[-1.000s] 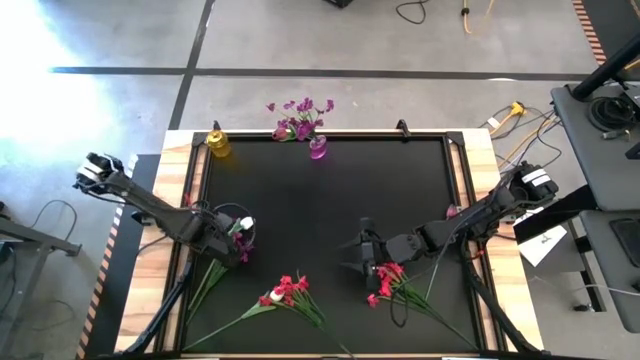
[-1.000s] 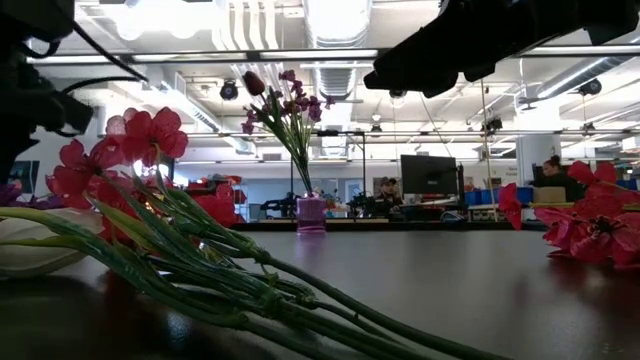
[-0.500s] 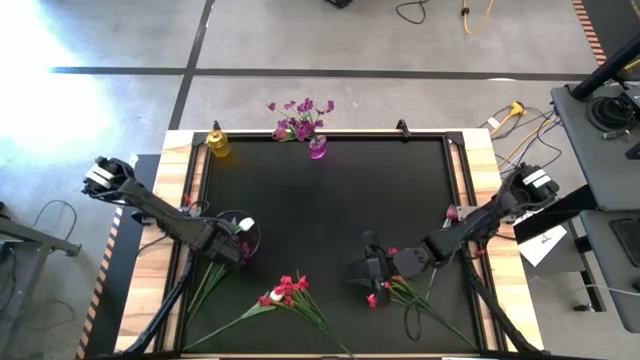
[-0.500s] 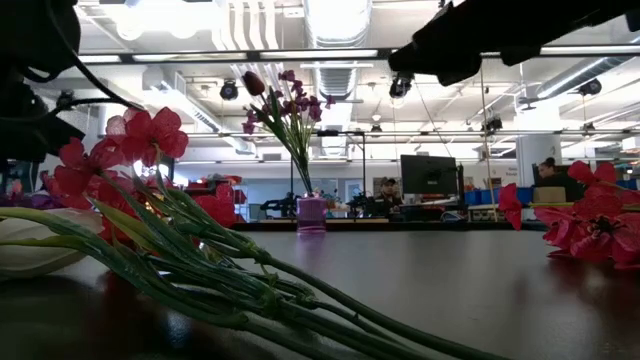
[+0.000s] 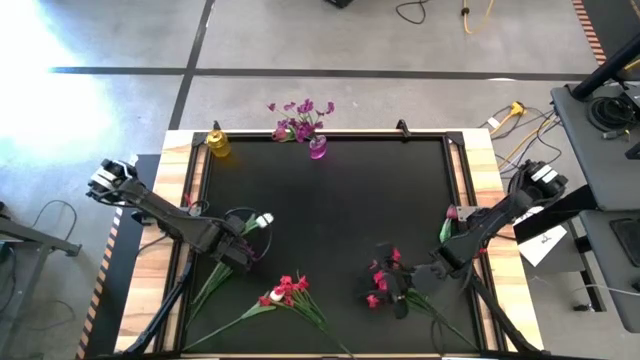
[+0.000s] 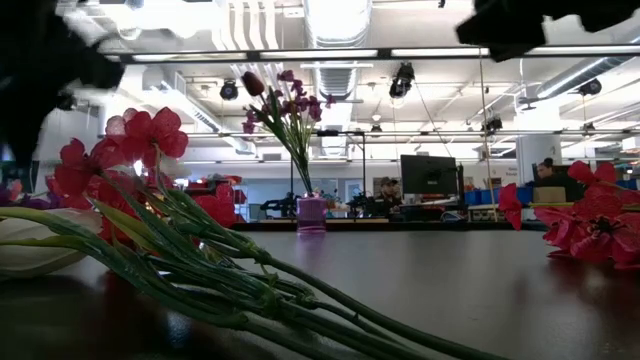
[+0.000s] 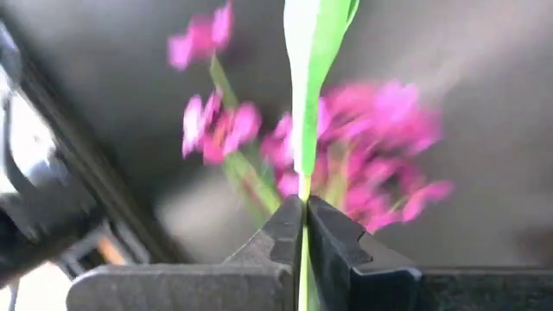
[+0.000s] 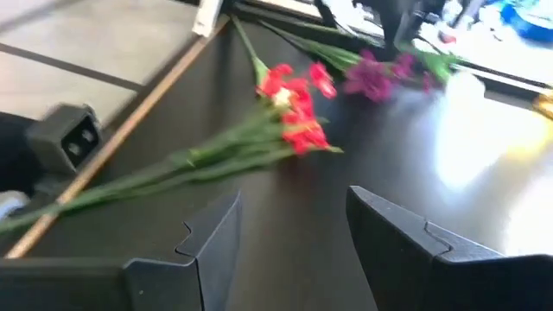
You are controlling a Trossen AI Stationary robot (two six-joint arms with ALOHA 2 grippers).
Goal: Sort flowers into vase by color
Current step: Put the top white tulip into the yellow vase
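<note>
The right gripper [image 8: 289, 250] stood open over the mat [image 8: 484, 173]; a red spray [image 8: 289, 108] lay beyond, near its edge.

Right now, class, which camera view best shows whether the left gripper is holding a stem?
The left wrist view: the left gripper pinches a green stem. High view shows the gripper small, its hold unclear; low and right wrist views don't show this.

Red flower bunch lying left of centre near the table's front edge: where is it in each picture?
High view: the red bunch lies near the bottom edge, left of centre.
Low view: close up, at the left.
Left wrist view: absent; the left hand pinches a green stem.
Right wrist view: upper middle.
Shared landmark: the black tabletop.
</note>
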